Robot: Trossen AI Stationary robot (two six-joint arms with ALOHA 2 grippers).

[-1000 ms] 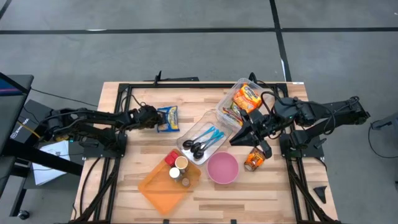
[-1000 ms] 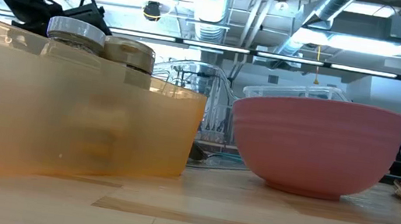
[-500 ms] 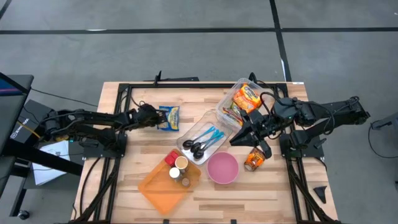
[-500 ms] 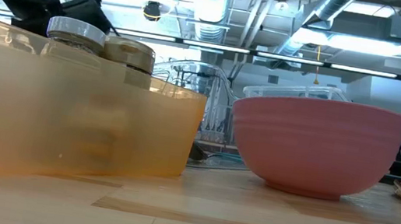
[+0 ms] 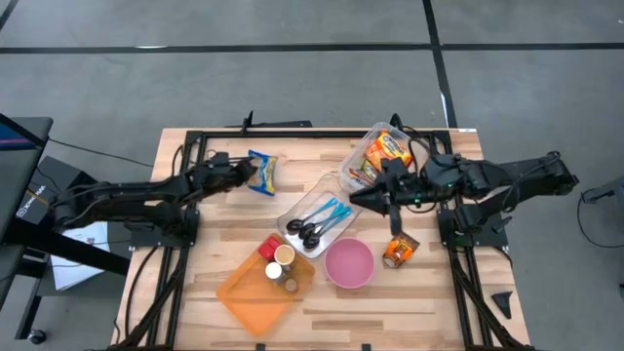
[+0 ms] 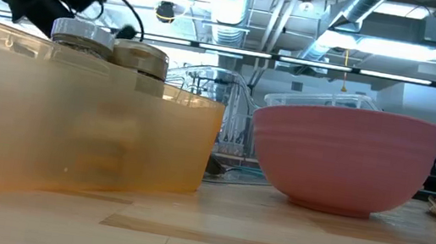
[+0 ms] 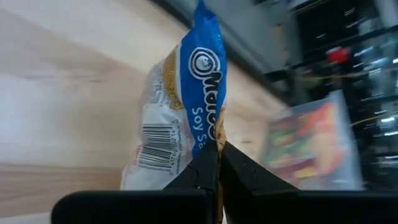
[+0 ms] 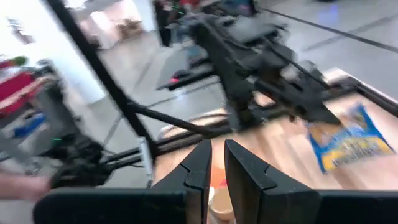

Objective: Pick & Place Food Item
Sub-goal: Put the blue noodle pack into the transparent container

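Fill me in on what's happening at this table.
The left end effector is shut on a blue-and-white soy-sauce noodle packet, holding it over the wooden table at its far left. The right end effector hovers near the clear plastic bin of orange snack packs, carrying nothing visible.

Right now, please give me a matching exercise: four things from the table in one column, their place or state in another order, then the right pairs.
1. blue noodle packet
2. pink bowl
3. black spoons
4. jars

a. in the orange bin
b. empty, on the table
c. held by the left pincer
d. in the clear tray

Pairs: 1-c, 2-b, 3-d, 4-a
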